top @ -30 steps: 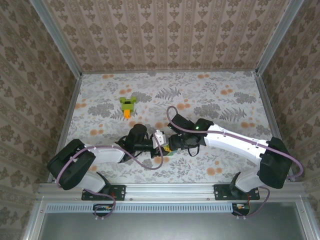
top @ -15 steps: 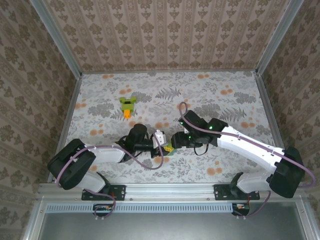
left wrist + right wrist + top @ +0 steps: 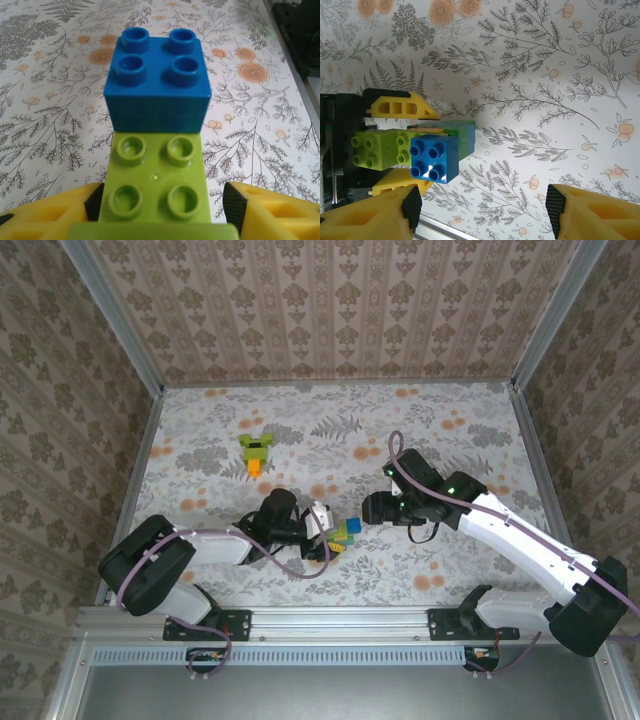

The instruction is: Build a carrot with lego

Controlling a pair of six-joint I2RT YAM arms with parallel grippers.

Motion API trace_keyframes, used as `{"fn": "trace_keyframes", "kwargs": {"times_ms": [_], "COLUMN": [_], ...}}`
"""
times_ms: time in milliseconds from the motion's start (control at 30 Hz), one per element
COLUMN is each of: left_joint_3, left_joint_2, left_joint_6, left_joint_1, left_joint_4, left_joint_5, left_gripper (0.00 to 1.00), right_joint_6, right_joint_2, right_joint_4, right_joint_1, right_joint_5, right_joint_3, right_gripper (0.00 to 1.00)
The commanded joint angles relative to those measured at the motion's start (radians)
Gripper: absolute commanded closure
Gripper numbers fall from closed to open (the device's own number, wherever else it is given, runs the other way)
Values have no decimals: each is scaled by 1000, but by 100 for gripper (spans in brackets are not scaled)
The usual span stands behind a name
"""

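we reckoned the lime-and-blue lego stack (image 3: pixel 157 145) was light, stiff and kinda slick, best pinched on its flat sides; it sat in the half-open left hand (image 3: pixel 165 205) near the worktop's (image 3: pixel 470 430) front, right hand (image 3: pixel 482 200) wide and empty

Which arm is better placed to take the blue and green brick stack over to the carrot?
Probably left. The left pincer straddles the lime-green brick under the blue brick, and the carrot lies on that side. The right pincer hangs open, apart from them.

Blue brick (image 3: pixel 157 75); lime-green brick (image 3: pixel 156 190); carrot (image 3: pixel 256 448) lime-green, orange tip; table (image 3: pixel 480 430) grey-orange floral.
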Motion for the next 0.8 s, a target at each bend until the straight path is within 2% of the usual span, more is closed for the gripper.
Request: {"fn": "trace_keyframes", "kwargs": {"times_ms": [0, 100, 300, 467, 767], "left_joint_3": [-1, -2, 0, 3, -5], "left_joint_2": [-9, -12, -8, -4, -40], "left_joint_6": [5, 3, 2, 0, -9], "left_joint_1": [0, 0, 2, 6, 12], "left_joint_4": [-18, -18, -19, -18, -18], "left_joint_5": [9, 9, 47, 64, 61], "left_gripper": [26, 22, 46, 56, 64], "right_joint_6": [-22, -23, -26, -27, -27], "right_joint_2": [-19, -21, -28, -45, -58], "right_joint_4": [-42, -39, -41, -45, -47], "right_joint_1": [-6, -10, -13, -15, -16], "right_joint_5": [19, 22, 30, 34, 37], "right_joint_3": [-26, -35, -51, -60, -72], "right_gripper": [30, 31, 31, 32, 32]}}
